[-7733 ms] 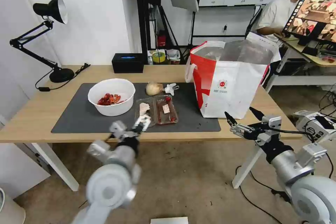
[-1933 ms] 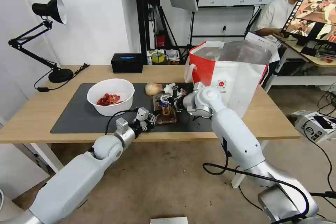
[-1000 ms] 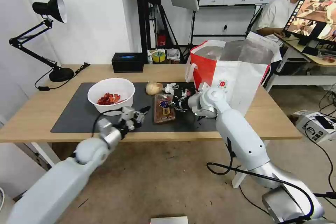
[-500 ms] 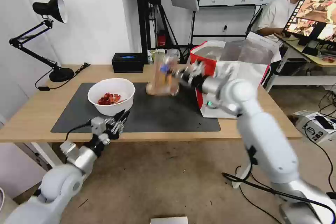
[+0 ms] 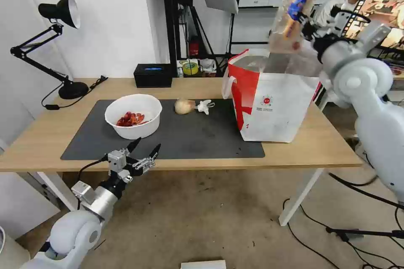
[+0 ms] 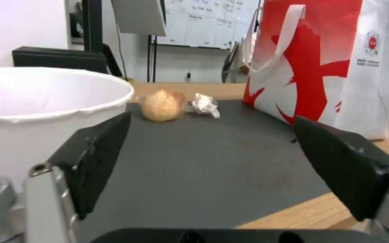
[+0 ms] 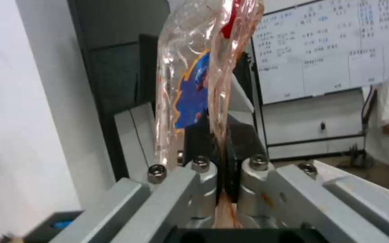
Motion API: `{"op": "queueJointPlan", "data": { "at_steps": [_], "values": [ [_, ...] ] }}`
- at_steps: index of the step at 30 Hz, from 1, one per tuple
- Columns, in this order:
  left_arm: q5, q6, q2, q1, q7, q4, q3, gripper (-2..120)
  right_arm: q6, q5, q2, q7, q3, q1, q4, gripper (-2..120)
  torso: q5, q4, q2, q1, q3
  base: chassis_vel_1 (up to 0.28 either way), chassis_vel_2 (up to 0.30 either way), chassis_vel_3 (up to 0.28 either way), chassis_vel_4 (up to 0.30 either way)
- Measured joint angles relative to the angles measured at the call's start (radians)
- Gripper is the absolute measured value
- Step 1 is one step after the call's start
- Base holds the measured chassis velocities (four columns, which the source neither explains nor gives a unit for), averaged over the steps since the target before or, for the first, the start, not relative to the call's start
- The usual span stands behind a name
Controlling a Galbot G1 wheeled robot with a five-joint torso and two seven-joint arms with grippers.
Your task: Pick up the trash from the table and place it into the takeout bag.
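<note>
You see a red-and-white takeout bag (image 5: 273,101) with a round red logo; left of it, a white bowl (image 5: 134,116) holding red shells, on a dark grey mat (image 5: 202,138).

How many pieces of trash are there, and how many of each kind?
Bowl with red shells: 1
Clear plastic tray, held up by the right gripper: 1
Tan paper wad: 1
White plastic scrap: 1
Total: 4
</note>
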Motion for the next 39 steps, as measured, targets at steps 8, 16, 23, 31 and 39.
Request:
{"op": "queueJointPlan", "data": {
  "at_steps": [8,16,23,31,39],
  "values": [
    [0.005,0.004,0.000,-0.032,-0.006,0.013,0.042,100,0.036,0.000,0.036,0.003,-0.066,-0.006,-0.083,1,0.0000,0.0003,0.000,0.000,0.000,0.000,0.000,0.000,0.000],
    [0.005,0.005,0.009,-0.023,-0.008,0.013,0.032,100,-0.073,0.273,0.076,0.148,-0.033,-0.005,-0.057,13,-0.0006,0.0004,0.000,0.000,0.000,0.000,0.000,0.000,0.000],
    [0.014,0.006,0.015,-0.026,-0.009,0.017,0.031,100,-0.114,0.443,0.078,0.229,-0.006,0.001,-0.024,37,-0.0004,0.0004,0.000,0.000,0.000,0.000,0.000,0.000,0.000],
    [0.020,0.008,0.019,-0.035,-0.009,0.018,0.037,100,-0.122,0.459,0.053,0.232,0.009,-0.011,-0.012,68,-0.0001,0.0002,0.000,0.000,0.000,0.000,0.000,0.000,0.000],
    [0.017,-0.007,0.021,-0.033,-0.013,0.005,0.001,100,-0.044,0.419,0.010,-0.046,0.015,-0.067,0.122,96,-0.0005,0.0002,0.000,0.000,0.000,0.000,0.000,0.000,0.000]
  ]
}}
